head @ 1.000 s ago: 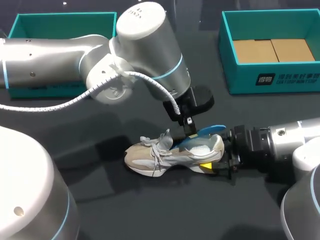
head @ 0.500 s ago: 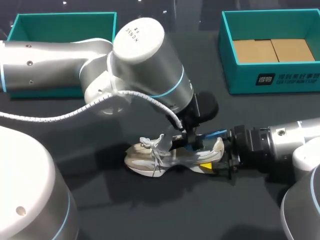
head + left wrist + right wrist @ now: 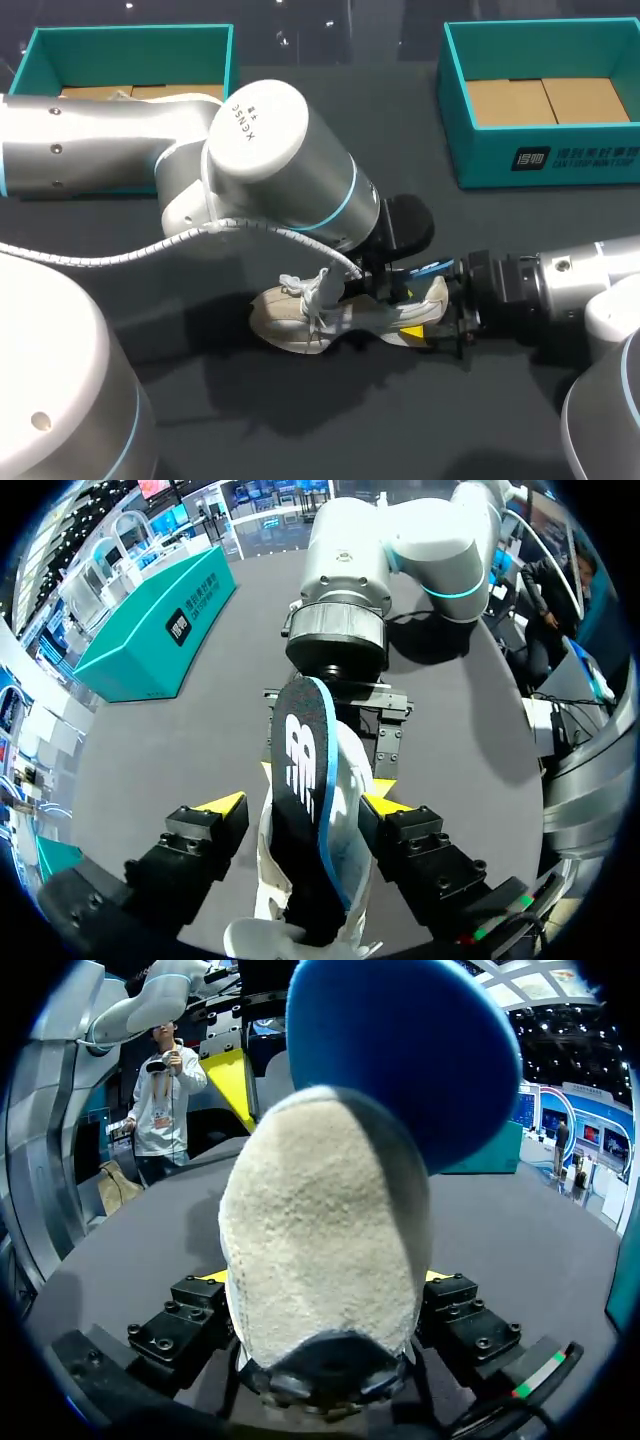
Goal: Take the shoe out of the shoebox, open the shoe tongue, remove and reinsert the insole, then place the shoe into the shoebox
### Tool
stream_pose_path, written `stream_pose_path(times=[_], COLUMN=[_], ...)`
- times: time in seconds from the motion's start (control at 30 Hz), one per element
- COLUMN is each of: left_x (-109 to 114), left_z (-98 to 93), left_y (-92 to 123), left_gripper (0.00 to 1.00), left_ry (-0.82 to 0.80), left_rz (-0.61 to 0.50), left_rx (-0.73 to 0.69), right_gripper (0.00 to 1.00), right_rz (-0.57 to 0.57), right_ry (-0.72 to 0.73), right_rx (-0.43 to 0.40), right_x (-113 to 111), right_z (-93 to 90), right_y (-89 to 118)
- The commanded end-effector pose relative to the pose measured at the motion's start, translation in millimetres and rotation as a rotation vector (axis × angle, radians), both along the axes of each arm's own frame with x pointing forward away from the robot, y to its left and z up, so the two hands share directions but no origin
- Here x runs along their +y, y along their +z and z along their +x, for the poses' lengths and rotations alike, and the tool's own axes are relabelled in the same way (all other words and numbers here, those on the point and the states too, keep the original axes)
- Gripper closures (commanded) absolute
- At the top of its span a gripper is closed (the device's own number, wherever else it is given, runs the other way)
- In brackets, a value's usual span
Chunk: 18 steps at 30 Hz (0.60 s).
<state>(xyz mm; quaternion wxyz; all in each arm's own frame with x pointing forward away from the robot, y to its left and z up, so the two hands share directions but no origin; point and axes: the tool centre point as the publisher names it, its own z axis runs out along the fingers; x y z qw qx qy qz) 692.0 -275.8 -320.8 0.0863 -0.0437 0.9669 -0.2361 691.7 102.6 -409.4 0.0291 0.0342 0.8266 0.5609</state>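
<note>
Shoe [image 3: 300,315] sits mid-table in the head view, toe toward my left, and the right gripper [image 3: 432,322] has the heel clamped from both sides. The left gripper [image 3: 388,285] hangs right over the shoe's opening, with the blue insole [image 3: 432,268] poking out beside it. Both teal boxes [image 3: 540,160] are well apart from the shoe.

Left wrist view: fingers [image 3: 222,802] are spread, straddling the shoe with a gap on one side. The insole stands between them, touching neither.

Right wrist view: yellow tips [image 3: 215,1278] are tight against the heel, and the insole rises out past the collar.
</note>
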Motion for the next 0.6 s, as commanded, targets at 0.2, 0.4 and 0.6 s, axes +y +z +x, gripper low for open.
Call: stream_pose_path(times=[0.2, 0.4, 0.6], left_x=[-2, -5, -4], left_z=[1.8, 6.8, 9.1], left_y=[-18, -24, -29], left_gripper=[0.42, 0.51, 0.56], left_ry=[0.004, 0.01, 0.009], left_rz=[-0.036, -0.047, -0.058], left_rx=[-0.03, -0.054, -0.051], right_gripper=[1.0, 1.0, 1.0], right_rz=[-0.003, -0.003, -0.003], right_ry=[-0.001, -0.001, -0.001], right_rx=[0.0, 0.0, 0.0], right_x=[1, 1, 1], right_z=[-1.9, -1.9, -1.9], right_y=[1, 1, 1])
